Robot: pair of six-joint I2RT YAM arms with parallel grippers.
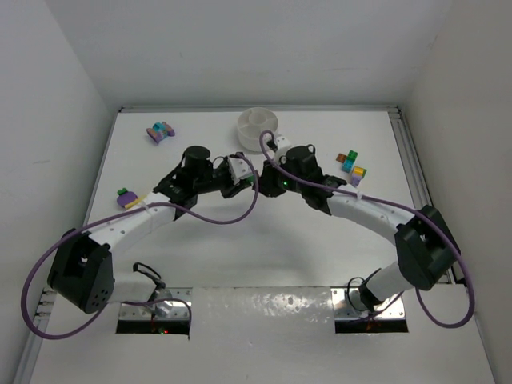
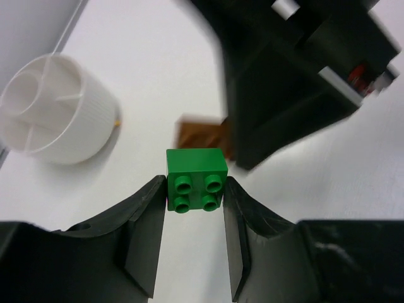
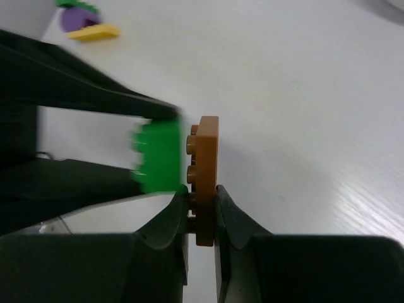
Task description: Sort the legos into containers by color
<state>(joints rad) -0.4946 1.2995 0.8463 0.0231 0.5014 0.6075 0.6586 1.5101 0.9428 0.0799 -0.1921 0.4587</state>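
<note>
mid-table: left gripper (image 2: pixel 194 186) pinches green lego (image 2: pixel 196 165), right gripper (image 3: pixel 201 196) orange lego (image 3: pixel 207 151)

The dish (image 1: pixel 258 122) sits at the far middle of the tabletop (image 1: pixel 264 256). One clump of legos (image 1: pixel 161 132) lies to its left along the far side, a second clump (image 1: pixel 352 164) to its right, and a third clump (image 1: pixel 128 198) nearer, beside the left arm (image 1: pixel 128 228). Just before the dish the arms meet: the left pincer (image 2: pixel 194 186) has a brick (image 2: pixel 196 167) between its fingers (image 2: pixel 148 227), the right pincer (image 3: pixel 201 196) a plate (image 3: pixel 208 145) set on edge, just beside the brick and behind it from the left wrist.
</note>
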